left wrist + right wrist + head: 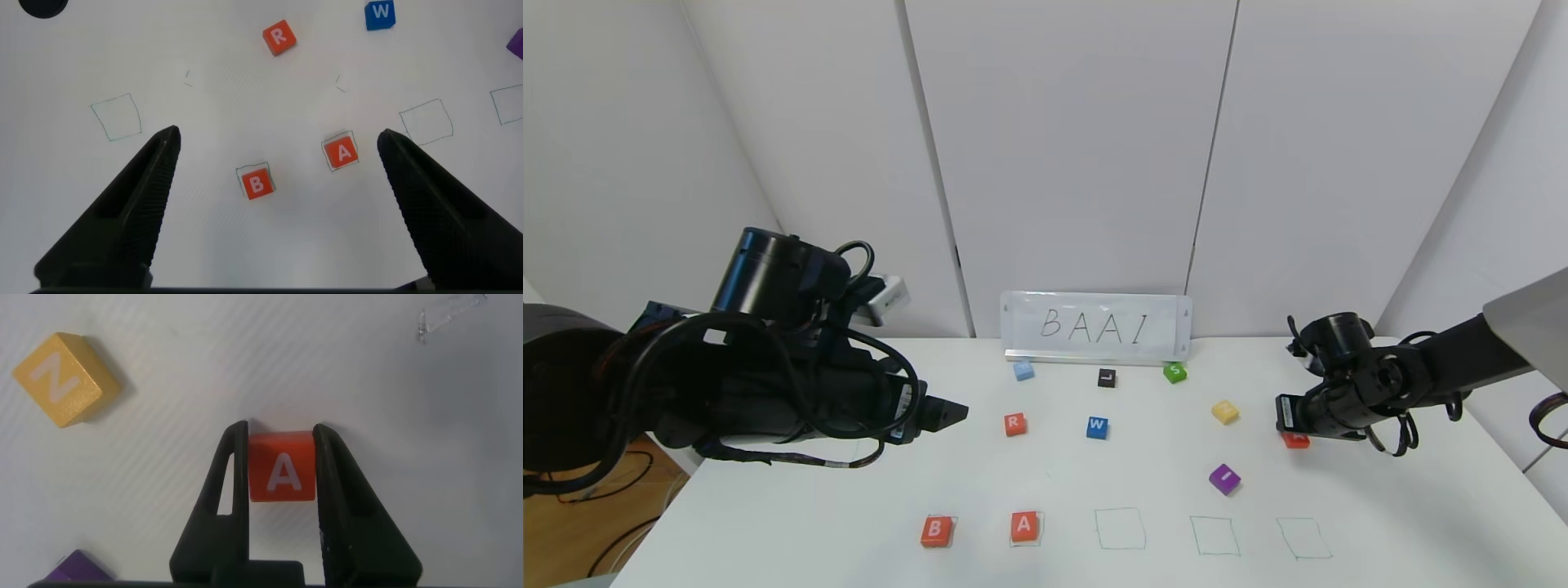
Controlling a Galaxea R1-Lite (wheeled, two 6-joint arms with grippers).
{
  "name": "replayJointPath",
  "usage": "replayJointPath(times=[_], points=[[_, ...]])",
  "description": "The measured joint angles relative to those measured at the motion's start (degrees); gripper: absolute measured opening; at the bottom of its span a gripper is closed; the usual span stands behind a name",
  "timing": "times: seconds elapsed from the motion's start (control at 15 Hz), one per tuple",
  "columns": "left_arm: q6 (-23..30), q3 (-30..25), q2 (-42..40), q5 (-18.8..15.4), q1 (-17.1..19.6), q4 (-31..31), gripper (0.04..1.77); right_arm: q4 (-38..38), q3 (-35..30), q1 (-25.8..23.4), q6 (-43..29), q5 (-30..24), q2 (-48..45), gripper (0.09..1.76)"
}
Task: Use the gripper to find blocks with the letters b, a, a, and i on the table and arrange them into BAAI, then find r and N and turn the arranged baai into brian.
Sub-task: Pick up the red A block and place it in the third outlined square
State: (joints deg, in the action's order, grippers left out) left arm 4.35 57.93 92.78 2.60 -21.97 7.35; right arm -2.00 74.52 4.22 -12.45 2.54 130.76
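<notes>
**Right gripper clamped on the second A; B and A already in their squares**

My right gripper (282, 469) has both matte black fingers (231, 486) pressed flat against the sides of an orange-red A block (282, 467), a small smooth cube with a white letter, at the right side of the table (1045, 478). That block is still resting on the white top. Just beside it lies a yellow N block (65, 378) with a faint wood grain, and the purple I block (1224, 478) sits nearer the front edge.

My left gripper (274, 212) hangs with its two wedge-shaped fingers (135, 204) spread wide apart, holding nothing, above the left half of the table. Below it, the B block (257, 184) and the first A block (341, 153) each lie inside a thin green hand-drawn square. Three more drawn squares (1120, 528) continue that front row to the right.

Farther back lie the orange-red R block (1014, 424), a blue W block (1097, 427), a black block (1106, 377), a green S block (1174, 372) and a pale blue block (1023, 370). A glossy white card reading BAAI (1096, 327) stands against the wall panels.
</notes>
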Motion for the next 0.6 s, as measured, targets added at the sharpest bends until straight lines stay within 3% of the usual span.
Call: replayJointPath(times=[0.6], points=[[0.0,0.0,0.0,0.0,-0.1,0.0,1.72,-0.2,-1.9,0.8,-0.8,0.7,-2.9,0.54]])
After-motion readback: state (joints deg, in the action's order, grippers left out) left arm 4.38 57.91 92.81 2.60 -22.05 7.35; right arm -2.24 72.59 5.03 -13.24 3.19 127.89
